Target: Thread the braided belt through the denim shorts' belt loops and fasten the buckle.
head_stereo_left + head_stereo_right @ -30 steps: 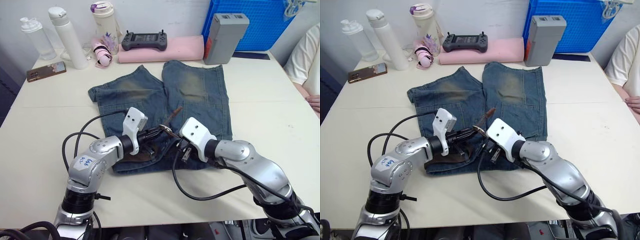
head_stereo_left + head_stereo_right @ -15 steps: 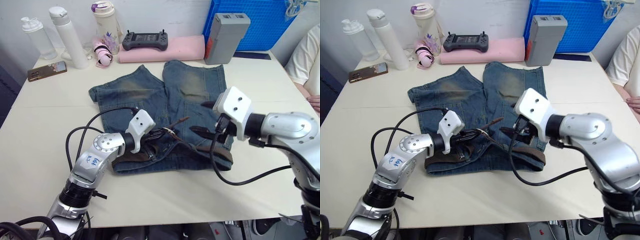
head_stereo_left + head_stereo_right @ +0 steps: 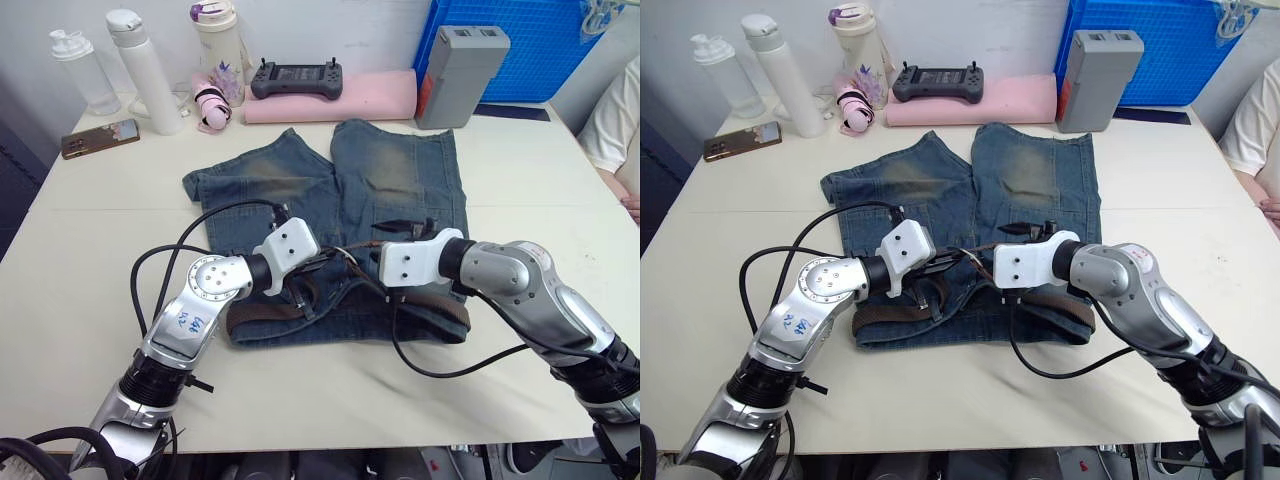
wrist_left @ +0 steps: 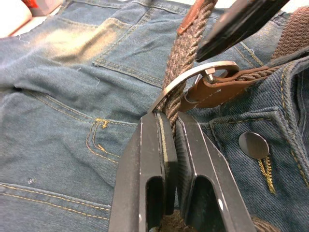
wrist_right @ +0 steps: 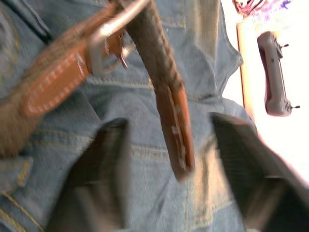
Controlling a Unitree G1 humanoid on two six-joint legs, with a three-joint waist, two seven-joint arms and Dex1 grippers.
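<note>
item: denim shorts [image 3: 340,215], the landmark. spread flat on the pale surface [image 3: 100,290], waistband toward the robot, both legs with yellowish worn patches pointing to the far edge. a metal button shows on the waistband just beside the buckle in the left wrist view.

item: braided belt [image 3: 270,312]. dark brown strap lying along the waistband of the shorts from its left end to its right end, where a loop [image 3: 440,318] curls over the shorts' right hip edge. free end with flat leather tip [image 5: 176,125] passes through the buckle and lies over the shorts' front.

item: buckle [image 4: 193,79]. silver frame at the middle of the waistband, braided strap running through it, brown leather tab stitched to it.

item: left claw [image 4: 169,130]. over the middle of the waistband, fingers clenched on the braided strap right at the buckle frame.

item: right claw [image 5: 169,145]. just right of the buckle over the shorts' front, fingers half open, closing, leather tip hanging between them without touching either.

open room: bare surface wide on both sides of the shorts and along the near edge in front of the waistband.

edges: beyond the shorts' leg hems stand a pink pad [image 3: 330,95] with a black controller [image 3: 296,78], a grey box [image 3: 462,60], a blue crate [image 3: 540,45], bottles [image 3: 145,70] and a phone [image 3: 98,138]. a person's arm [image 3: 620,130] shows at the far right edge of the surface.
</note>
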